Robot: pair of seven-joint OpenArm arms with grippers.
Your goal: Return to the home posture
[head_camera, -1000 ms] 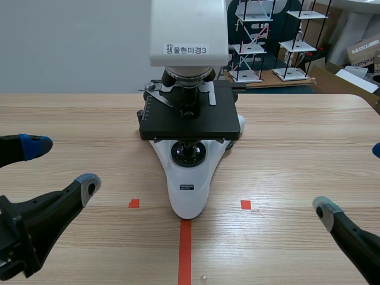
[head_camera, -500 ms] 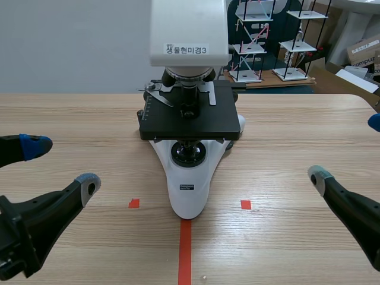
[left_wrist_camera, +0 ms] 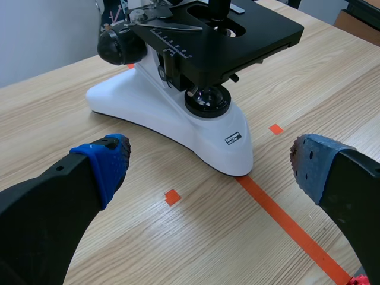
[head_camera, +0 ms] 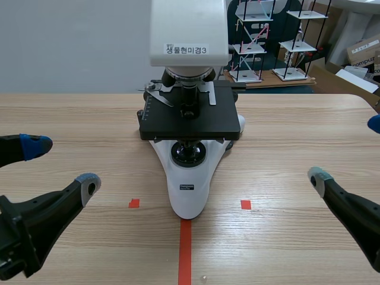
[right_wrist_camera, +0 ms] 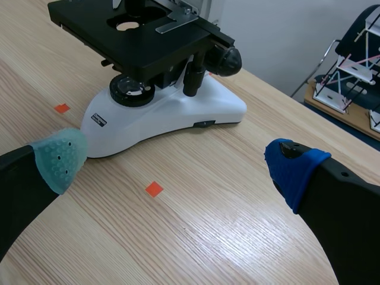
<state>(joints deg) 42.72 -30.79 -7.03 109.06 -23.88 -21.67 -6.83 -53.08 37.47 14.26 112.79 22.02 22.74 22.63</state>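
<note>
The microscope [head_camera: 190, 148] is set at the middle of the desk [head_camera: 297, 127], between the left pincer [head_camera: 62, 165] and right pincer [head_camera: 346, 151], touched by neither. Both are spread wide and empty. The instrument is judged heavy, rigid and fragile in its optics. No hold is called for.

The table [head_camera: 309, 136] under me is light wood grain, smooth and pretty matt. The microscope [head_camera: 189, 196] foot is glossy white plastic, and its stage [left_wrist_camera: 261, 29] is matt black with a shiny metal clip [right_wrist_camera: 177, 22] on top. My jaws are plain matt black plastic. The pads [left_wrist_camera: 107, 163] look soft and rubbery, dotted all over, mostly blue, plus one grey-green pad [right_wrist_camera: 59, 157]. The tape marks [head_camera: 184, 249] are flat, matt orange-red.
</note>
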